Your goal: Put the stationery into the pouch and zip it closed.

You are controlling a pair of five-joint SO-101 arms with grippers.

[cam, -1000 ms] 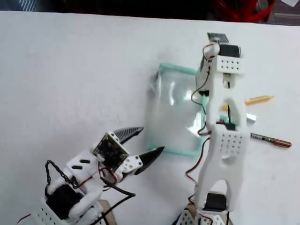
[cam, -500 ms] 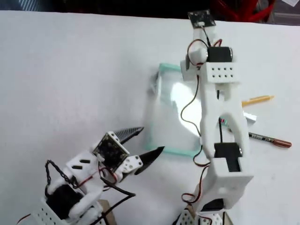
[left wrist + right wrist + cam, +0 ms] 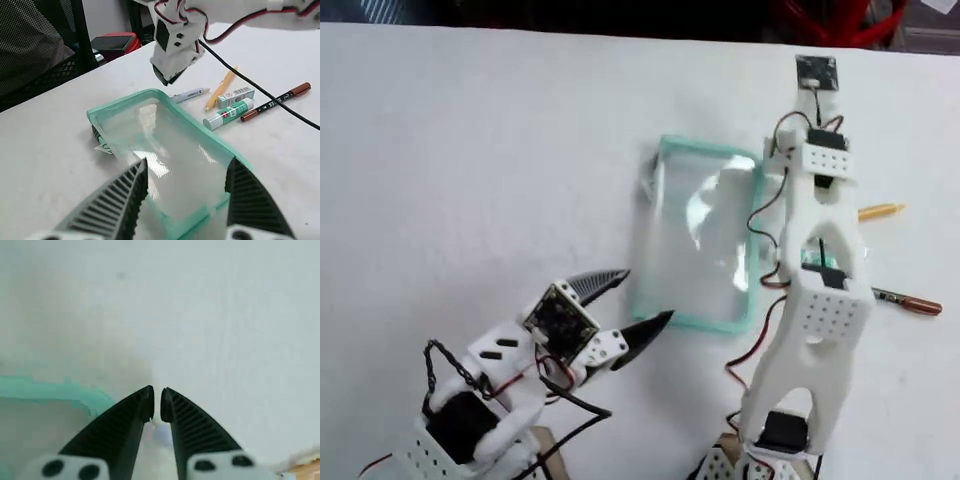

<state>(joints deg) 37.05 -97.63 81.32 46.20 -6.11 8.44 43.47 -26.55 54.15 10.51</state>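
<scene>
While left gripper point(image 3: 648, 297) gapes wide and right gripper point(image 3: 157, 402) sits nearly closed, the pouch point(image 3: 700, 240) lies lengthwise front-to-back.

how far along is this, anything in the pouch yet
Barely started. Done: nothing; the pouch looks empty, and the pencil, glue stick, marker and pen lie on the table beside it. In hand: the left gripper hangs open beside the pouch; the right gripper is shut at a pouch corner. Left: load everything, then zip.
</scene>
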